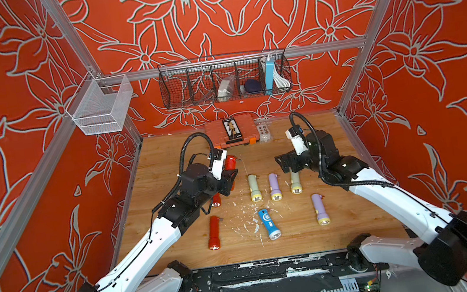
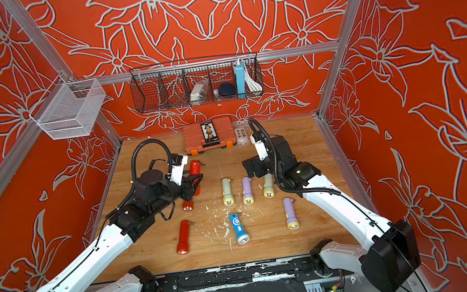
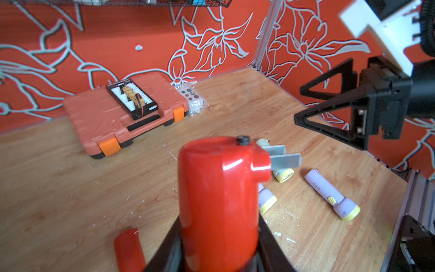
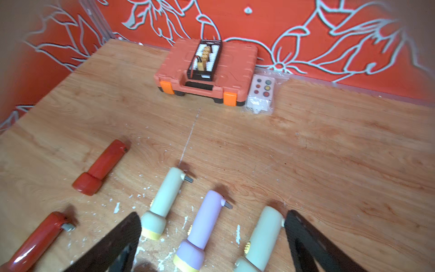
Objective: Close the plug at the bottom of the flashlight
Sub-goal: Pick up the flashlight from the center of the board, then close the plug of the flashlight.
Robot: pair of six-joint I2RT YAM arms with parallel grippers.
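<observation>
1. Above the back-left part of the table (image 1: 334, 145), short of its back edge, a red flashlight (image 3: 219, 193) is held off the wood with its tail end pointing up and toward the back edge.
2. At that tail end the plug (image 3: 284, 156) is swung out: two flat metal prongs stick out sideways from the red body, toward the table's right edge. So the closing is not yet done; as I judge it, only the pick-up and presenting of the tail are complete.
3. The left gripper (image 1: 229, 181) is clamped tight on the lower body of the red flashlight, a finger on each side, leaving the tail and prongs free.
4. The right gripper (image 3: 300, 106) has its jaws spread wide and holds nothing. It hangs near the prongs but apart from them, on the side they point to, tips turned toward the left edge.
5. What seems left: bring a right finger against the prongs and fold them flat into the body.
6. In both top views, other flashlights lie on the wood: a row of three pale ones (image 1: 275, 186) mid-table, partly under the right gripper, two red ones (image 1: 214, 232) nearer the left edge, and a blue one (image 1: 269, 224) and a purple one (image 1: 320, 209) closer to the front edge.
</observation>
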